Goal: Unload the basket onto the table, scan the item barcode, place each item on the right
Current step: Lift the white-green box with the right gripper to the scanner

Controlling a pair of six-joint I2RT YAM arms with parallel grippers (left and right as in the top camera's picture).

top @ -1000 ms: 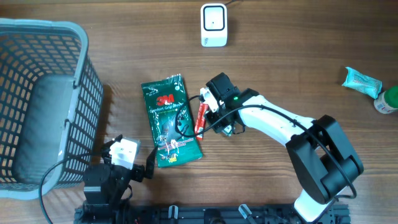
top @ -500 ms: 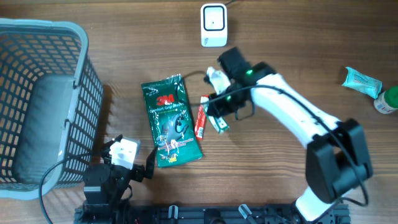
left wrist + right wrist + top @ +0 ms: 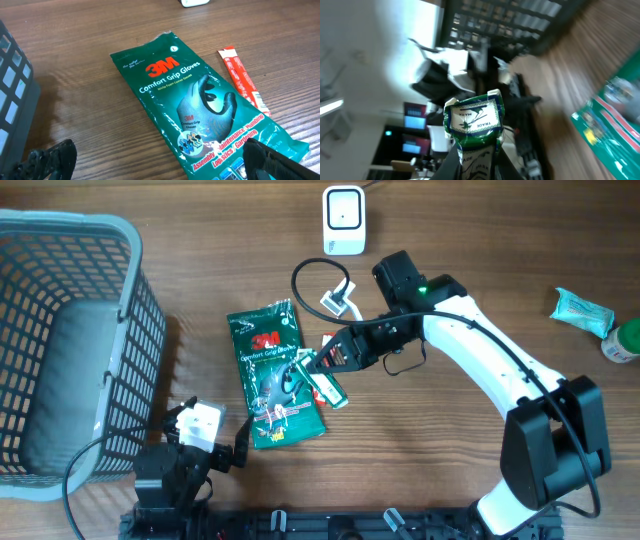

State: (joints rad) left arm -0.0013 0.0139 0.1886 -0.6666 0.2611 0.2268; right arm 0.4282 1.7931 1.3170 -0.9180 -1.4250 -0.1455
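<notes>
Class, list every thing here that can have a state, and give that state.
Left pincer: open, empty.
Right pincer: shut on the small green packet, held in the air.
Glove packet: lying flat, face up.
Red sachet: lying flat beside the glove packet.
Basket: upright.
Scanner: untouched.
</notes>
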